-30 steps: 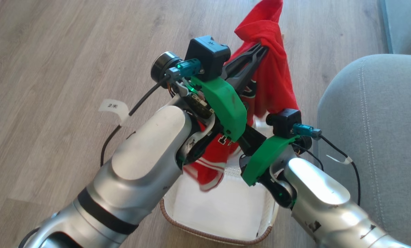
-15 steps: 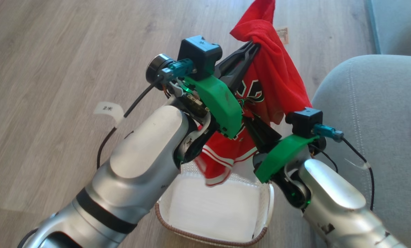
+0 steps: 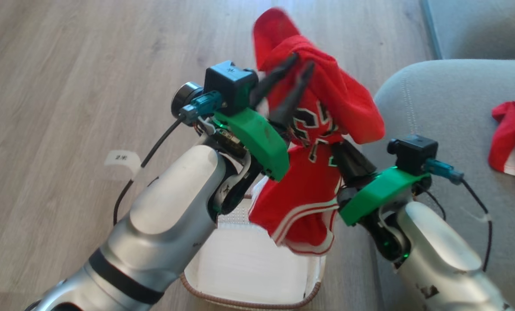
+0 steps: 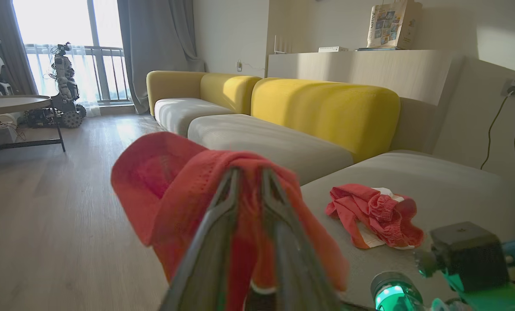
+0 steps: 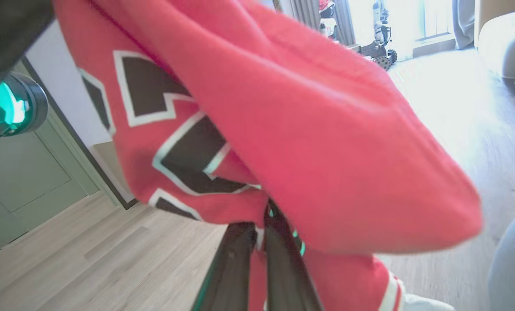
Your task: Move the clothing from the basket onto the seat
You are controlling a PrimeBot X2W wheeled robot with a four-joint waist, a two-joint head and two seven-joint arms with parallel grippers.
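Above basket (image 3: 313, 280): right gripper pinching jersey, left (image 3: 298, 71) one opening; advise clearing hem over seat (image 3: 451, 129) edge before releasing.

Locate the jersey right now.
The jersey hangs mid-air at the head view's centre, pinched by the right end effector as the left one opens, above the basket, left of the seat.

The right hand's (image 3: 341, 149) fingers can be seen clamping the red jersey (image 3: 313, 172). The jersey hides the basket's (image 3: 313, 289) far wall, and the left forearm covers its near left corner. The jersey's top fold is motion-blurred. The seat's (image 3: 456, 112) right side runs off-frame.
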